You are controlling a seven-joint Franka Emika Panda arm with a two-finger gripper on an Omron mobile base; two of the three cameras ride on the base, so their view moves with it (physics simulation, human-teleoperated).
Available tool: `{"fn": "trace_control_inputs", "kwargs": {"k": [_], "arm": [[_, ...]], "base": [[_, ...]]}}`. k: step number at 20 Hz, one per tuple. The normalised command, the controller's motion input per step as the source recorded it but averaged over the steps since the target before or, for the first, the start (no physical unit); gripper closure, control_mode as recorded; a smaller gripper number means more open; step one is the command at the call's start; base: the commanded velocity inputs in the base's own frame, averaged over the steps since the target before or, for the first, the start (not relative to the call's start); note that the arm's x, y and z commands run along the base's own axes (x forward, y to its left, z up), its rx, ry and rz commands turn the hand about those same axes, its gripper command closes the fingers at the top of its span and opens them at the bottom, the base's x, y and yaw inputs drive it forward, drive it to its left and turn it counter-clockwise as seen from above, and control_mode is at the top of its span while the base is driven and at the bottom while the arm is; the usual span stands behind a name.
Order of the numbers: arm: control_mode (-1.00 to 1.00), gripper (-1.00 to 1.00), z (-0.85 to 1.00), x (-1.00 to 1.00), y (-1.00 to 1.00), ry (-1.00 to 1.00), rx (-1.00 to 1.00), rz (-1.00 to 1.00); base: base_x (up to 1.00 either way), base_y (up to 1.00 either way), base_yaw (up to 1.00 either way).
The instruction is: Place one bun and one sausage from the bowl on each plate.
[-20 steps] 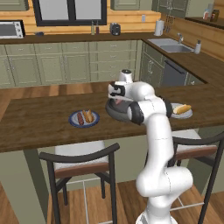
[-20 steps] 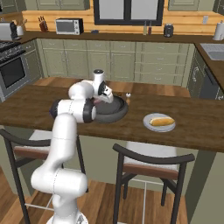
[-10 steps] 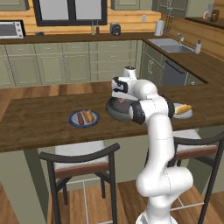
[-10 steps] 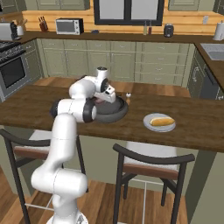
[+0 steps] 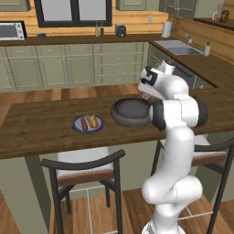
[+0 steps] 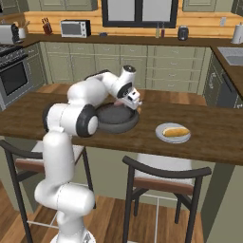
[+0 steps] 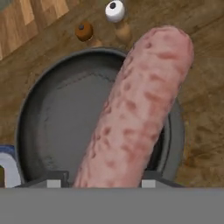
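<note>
Holding item: one sausage (image 7: 140, 105), pinkish-red and mottled, clamped between our nearly closed gripper (image 7: 101, 178), running lengthwise away from the fingertips above the bowl (image 7: 26, 131).

Bowl: dark, round, thick-rimmed, on the wooden counter (image 5: 41, 128); its floor looks bare beneath the sausage, so we judge this the last item drawn from it.

Plate, left (image 5: 77, 129): carries a sausage and a bun (image 5: 93, 120) side by side; we count it complete.

Plate, right (image 6: 161, 137): carries one bun (image 6: 175, 131) and no sausage; we judge it the destination.

Step in hand: sausage gripped and lifted, carry already begun.

Next move calls for: a little more height to clear the bowl's rim, a sideways swing to the right plate, then a low release just beside the bun so the round sausage does not roll off.

Edges and room: the right plate lies near the counter's front edge; open counter between bowl and plate. Two small shakers (image 7: 116, 13) stand just beyond the bowl's far rim, away from our path.
</note>
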Motion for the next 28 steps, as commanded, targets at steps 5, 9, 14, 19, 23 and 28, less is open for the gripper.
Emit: {"fn": "trace_control_inputs", "kwargs": {"k": [5, 9, 14, 19, 23, 28], "arm": [[-1.0, 1.0, 0.59, -0.82, -1.0, -0.06, 0.04, -0.13], [-1.0, 1.0, 0.0, -0.22, -1.0, 0.0, -0.12, -0.27], [-1.0, 1.0, -0.26, 0.0, -1.0, 0.02, -0.26, -0.34], [-1.0, 1.0, -0.5, 0.16, -0.29, 0.07, -0.16, -0.08], [-1.0, 1.0, -0.1, 0.34, -0.16, 0.06, 0.0, 0.0], [-1.0, 1.0, -0.27, 0.31, -0.6, 0.1, 0.0, 0.0]], "base": [[0.0, 0.0, 0.0], [0.0, 0.0, 0.0], [0.0, 0.0, 0.0], [0.0, 0.0, 0.0], [0.0, 0.0, 0.0], [0.0, 0.0, 0.0]]}}
